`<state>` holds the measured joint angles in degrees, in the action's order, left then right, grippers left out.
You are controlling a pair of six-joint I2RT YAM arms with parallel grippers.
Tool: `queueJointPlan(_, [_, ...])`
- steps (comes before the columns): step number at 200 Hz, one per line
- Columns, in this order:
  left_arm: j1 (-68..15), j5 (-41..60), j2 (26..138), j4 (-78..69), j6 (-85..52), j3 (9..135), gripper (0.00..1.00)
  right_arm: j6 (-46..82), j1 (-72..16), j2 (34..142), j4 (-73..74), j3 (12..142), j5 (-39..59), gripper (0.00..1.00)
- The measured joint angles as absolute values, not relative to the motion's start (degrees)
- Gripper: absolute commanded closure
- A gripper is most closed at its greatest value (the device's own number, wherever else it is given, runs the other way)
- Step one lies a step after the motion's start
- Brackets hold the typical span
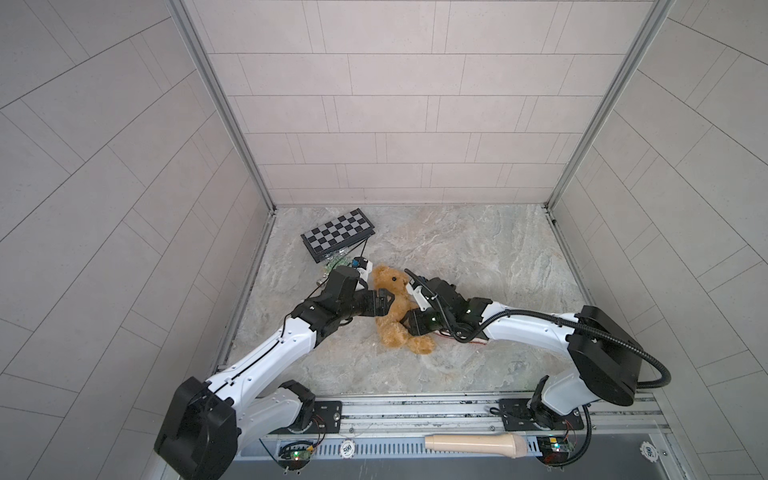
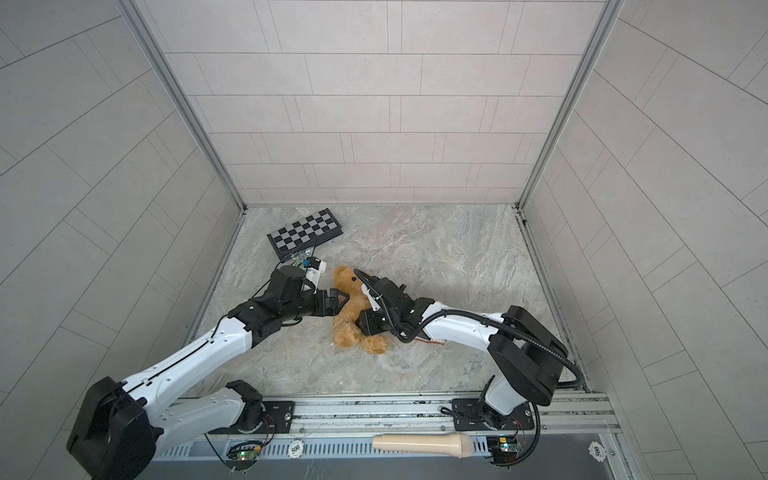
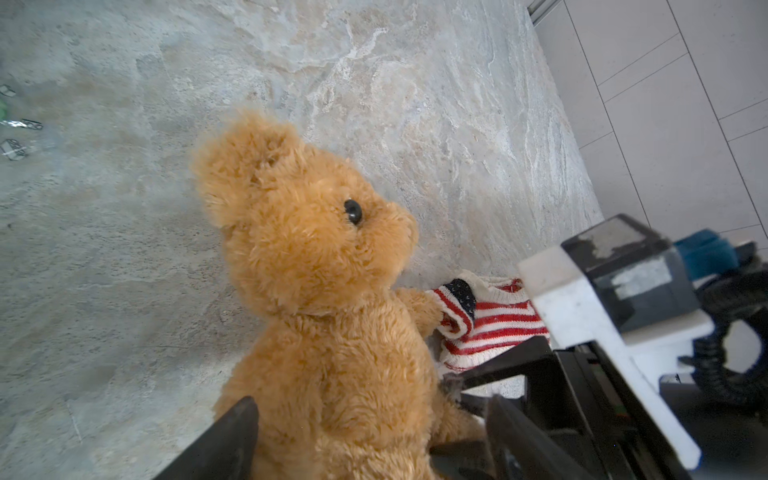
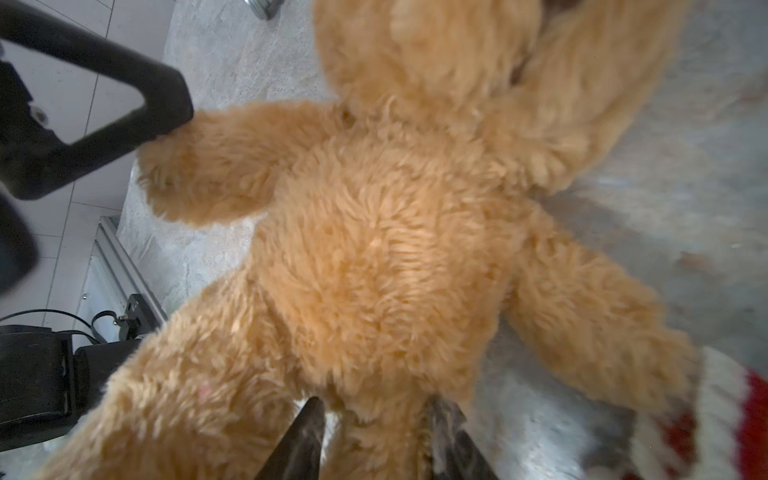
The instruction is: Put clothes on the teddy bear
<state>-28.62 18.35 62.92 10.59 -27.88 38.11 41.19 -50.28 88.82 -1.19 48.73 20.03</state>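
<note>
The teddy bear (image 1: 392,332) lies sprawled on the marble tabletop (image 1: 478,257). It is near the folded chessboard (image 1: 338,235), on the side of the board that faces the arm bases, and its head is the part nearest the board. It has no clothes on at all. The red-and-white striped sweater (image 3: 494,320) lies spread out flat on the bear's far side from the chessboard, mostly hidden under the right arm in both top views. One of the bear's paws reaches its edge.

I'd say the dressing proper hasn't begun. This looks like the stage of getting hold of the bear and setting it up. Next, one gripper needs to keep the bear steady while the other goes for the sweater, finds an opening and works it over the head or a paw. Soft knit and soft plush will both give and bunch, so the opening will have to be held wide.

The left gripper (image 1: 388,299) comes in on the bear's chessboard side. Its jaws are spread wide and hold nothing, and one finger rests against the bear's outstretched arm. The right gripper (image 4: 374,405), on the bear's side away from the board, has its jaws about halfway in around the plush at the bottom of the belly, between the legs. I can't tell whether it has actually pinched the plush.
</note>
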Motion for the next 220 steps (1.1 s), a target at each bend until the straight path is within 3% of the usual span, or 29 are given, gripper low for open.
queueJointPlan(91, [-26.11, 16.47, 63.09, 15.44, -24.84, 39.75, 0.13, 52.97, -53.17, 88.92, 14.92, 47.70, 24.80, 0.53])
queueJointPlan(180, [-41.85, 5.37, 67.05, 24.77, -22.28, 49.98, 0.11, 41.10, -39.11, 60.45, -7.88, 36.34, 10.76, 0.50])
queueJointPlan(220, [-46.13, 1.74, 71.57, 28.84, -22.44, 53.91, 0.09, 35.33, -35.70, 54.46, -17.08, 35.97, 6.11, 0.50])
